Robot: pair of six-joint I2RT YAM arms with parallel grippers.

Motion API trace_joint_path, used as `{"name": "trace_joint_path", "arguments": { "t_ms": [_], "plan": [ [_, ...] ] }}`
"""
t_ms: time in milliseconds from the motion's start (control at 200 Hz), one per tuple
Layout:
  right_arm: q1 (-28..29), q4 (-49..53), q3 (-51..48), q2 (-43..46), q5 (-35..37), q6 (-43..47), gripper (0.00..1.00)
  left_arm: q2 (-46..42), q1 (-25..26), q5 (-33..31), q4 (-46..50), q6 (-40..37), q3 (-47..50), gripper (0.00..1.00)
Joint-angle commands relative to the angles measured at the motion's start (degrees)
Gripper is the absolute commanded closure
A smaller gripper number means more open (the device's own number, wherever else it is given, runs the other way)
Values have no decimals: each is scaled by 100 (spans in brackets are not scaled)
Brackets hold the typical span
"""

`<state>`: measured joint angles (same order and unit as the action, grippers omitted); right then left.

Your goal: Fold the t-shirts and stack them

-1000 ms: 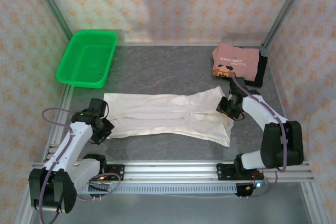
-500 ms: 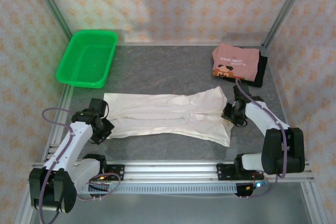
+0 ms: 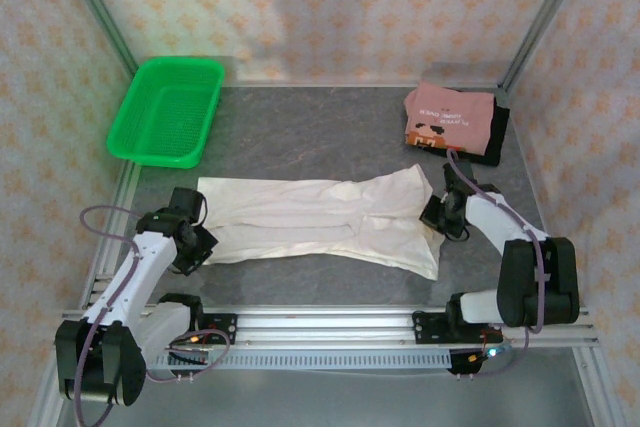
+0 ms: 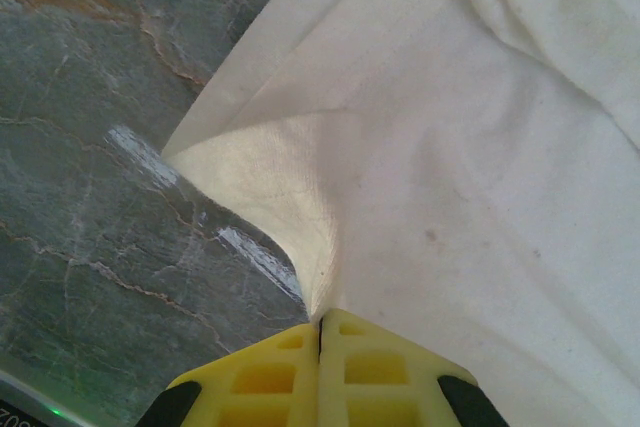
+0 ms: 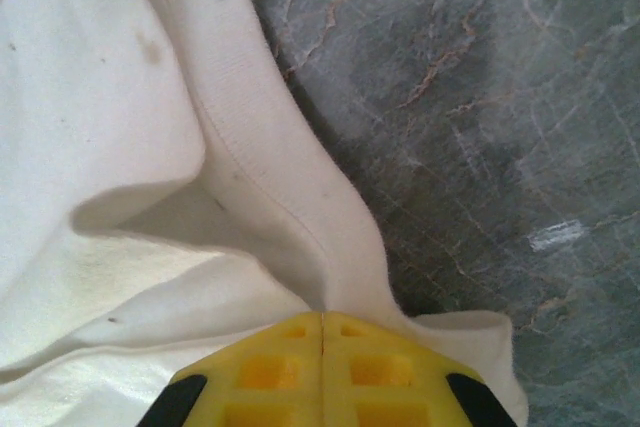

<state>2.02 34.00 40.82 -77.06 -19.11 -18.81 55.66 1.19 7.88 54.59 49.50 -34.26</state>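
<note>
Since a second ago the right claw [image 3: 442, 214] has slid a little toward the lower right of the top view, and now sits at the right end of the cream-white t-shirt [image 3: 320, 215]; the left claw [image 3: 192, 243] has not shifted. The shirt lies stretched across the lower middle of the surface [image 3: 320, 142] as a long band, already folded lengthwise by the look of it.

Both claws are closed with their yellow tips pressed together. The left wrist view shows a tented corner of cloth rising into the left tips [image 4: 320, 325], and the right wrist view shows a seamed edge pinched in the right tips [image 5: 322, 319].

The pink t-shirt [image 3: 450, 115] rests folded on the black t-shirt [image 3: 498, 135] at the upper right, and a green basket [image 3: 165, 112] stands at the upper left.

The step in hand seems to be another lengthwise fold. It would go best if both ends rise together with the band kept lightly taut. The near long edge should then be carried squarely over to the far one so the edges line up, and let go only once the cloth lies flat. Each pinch looks shallow, so a quick pull could slip it.
</note>
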Motion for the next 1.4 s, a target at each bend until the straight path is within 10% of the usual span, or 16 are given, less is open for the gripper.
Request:
{"name": "trace_joint_path", "arguments": {
  "t_ms": [0, 1396],
  "plan": [
    [-35, 58, 5, 288, 61, -18, 100, -37, 37, -260, -3, 49, 60, 100],
    [-48, 556, 1895, 247, 477, 958, 100, 1001, 26, -1016, 320, -1020, -1381, 100]
  ]
}}
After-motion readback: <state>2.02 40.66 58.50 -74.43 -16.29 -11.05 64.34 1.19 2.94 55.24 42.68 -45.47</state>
